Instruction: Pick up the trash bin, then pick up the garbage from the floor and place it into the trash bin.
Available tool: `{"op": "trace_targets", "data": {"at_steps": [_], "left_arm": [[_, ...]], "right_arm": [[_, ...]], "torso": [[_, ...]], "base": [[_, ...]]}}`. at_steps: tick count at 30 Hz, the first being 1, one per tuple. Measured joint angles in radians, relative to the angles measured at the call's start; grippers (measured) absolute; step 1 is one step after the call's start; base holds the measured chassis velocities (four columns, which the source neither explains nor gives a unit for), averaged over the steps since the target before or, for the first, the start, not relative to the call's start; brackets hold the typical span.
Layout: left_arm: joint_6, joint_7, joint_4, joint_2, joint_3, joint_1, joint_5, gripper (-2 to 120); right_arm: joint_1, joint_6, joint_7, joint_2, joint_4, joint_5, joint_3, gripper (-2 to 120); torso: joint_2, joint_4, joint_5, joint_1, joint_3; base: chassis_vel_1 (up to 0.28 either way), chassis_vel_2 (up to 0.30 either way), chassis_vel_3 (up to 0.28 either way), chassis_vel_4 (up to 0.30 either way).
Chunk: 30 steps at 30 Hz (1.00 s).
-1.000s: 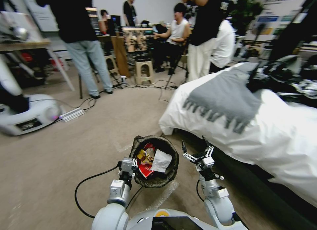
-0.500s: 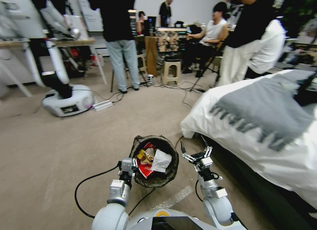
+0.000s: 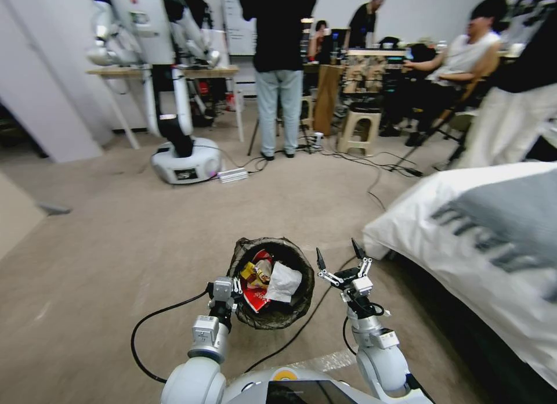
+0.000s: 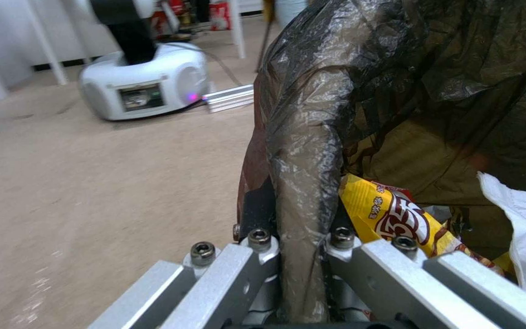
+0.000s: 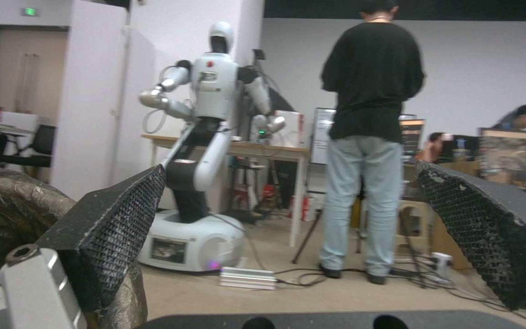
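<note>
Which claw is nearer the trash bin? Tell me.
Left. The left claw is clamped on the trash bin rim, pinching the bag. The right claw hangs open beside it, apart from it.

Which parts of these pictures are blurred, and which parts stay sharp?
Head view: the bag-lined round trash bin and both grippers are sharp, while the white bed cover smears. Left wrist view: the bin's crinkled rim is sharp, the floor soft. Right wrist view: the standing white robot is soft.
</note>
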Motion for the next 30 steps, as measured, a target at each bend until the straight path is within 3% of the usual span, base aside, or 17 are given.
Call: {"op": "trace_targets", "data": {"at_steps": [18, 23, 30], "left_arm": [[-0.004, -0.023, 0.004, -0.002, -0.006, -0.001, -0.002, 0], [0.086, -0.112, 0.005, -0.002, -0.022, -0.008, -0.041, 0], [0.186, -0.174, 0.029, -0.003, -0.049, -0.037, -0.108, 0]], "right_arm": [[-0.003, 0.005, -0.001, 0.002, -0.004, 0.000, 0.003, 100], [-0.003, 0.007, -0.002, 0.003, -0.002, 0.000, 0.003, 100], [-0.001, 0.009, -0.002, 0.004, -0.004, 0.001, 0.000, 100]], "torso": [[0.000, -0.0001, 0.0000, 0.000, 0.000], [0.000, 0.0001, -0.0001, 0.000, 0.000], [0.000, 0.0000, 0.0000, 0.000, 0.000]], "base": [[0.035, 0.036, 0.028, 0.031], [0.000, 0.000, 0.000, 0.000], [0.000, 0.000, 0.000, 0.000]]}}
